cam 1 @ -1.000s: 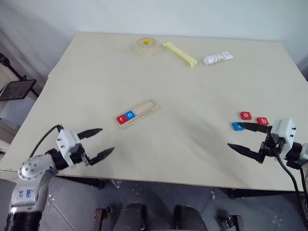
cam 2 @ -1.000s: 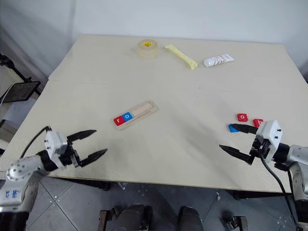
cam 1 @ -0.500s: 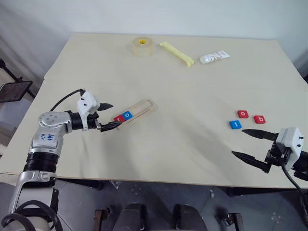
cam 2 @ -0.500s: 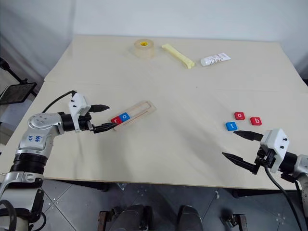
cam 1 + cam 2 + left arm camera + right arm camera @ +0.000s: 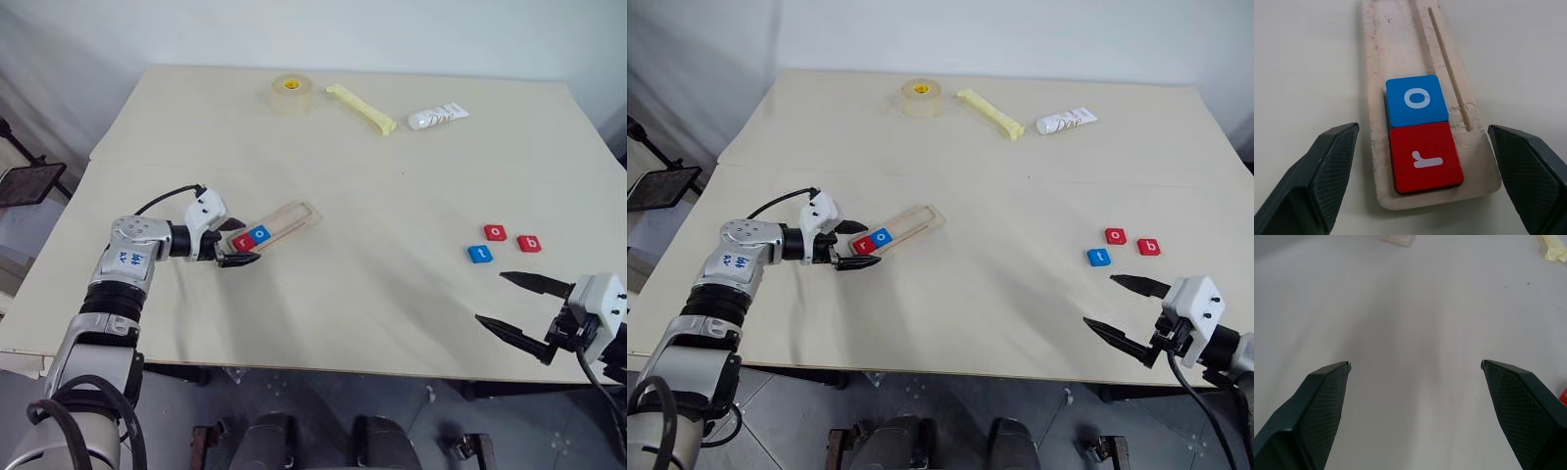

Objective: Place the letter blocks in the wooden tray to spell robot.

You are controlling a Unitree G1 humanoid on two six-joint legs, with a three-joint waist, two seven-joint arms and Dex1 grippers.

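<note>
A pale desk [image 5: 372,284] carries everything, and I take the wooden tray [image 5: 292,217] as my landmark. My left pincer [image 5: 231,242] stands released at the tray's near-left end, one finger on each side of that end, not closed on it as far as I can see. The tray's long axis runs from that end up and away to the right, so it lies nearly in line with where this pincer points. In its slot I count two letter blocks, the red r [image 5: 1425,156] at the end nearest the pincer and the blue o [image 5: 1416,99] touching it beyond; the rest of the slot is bare. Well to the right of the tray lie three loose blocks: a blue t [image 5: 480,254], a red o [image 5: 496,232] and a red b [image 5: 529,243]. That makes five in all, three red and two blue. My right pincer [image 5: 522,306], also released and holding nothing, hangs just nearer me than those three, far closer to them than my left. I judge the b comes next, so the right arm should fetch it.
</note>
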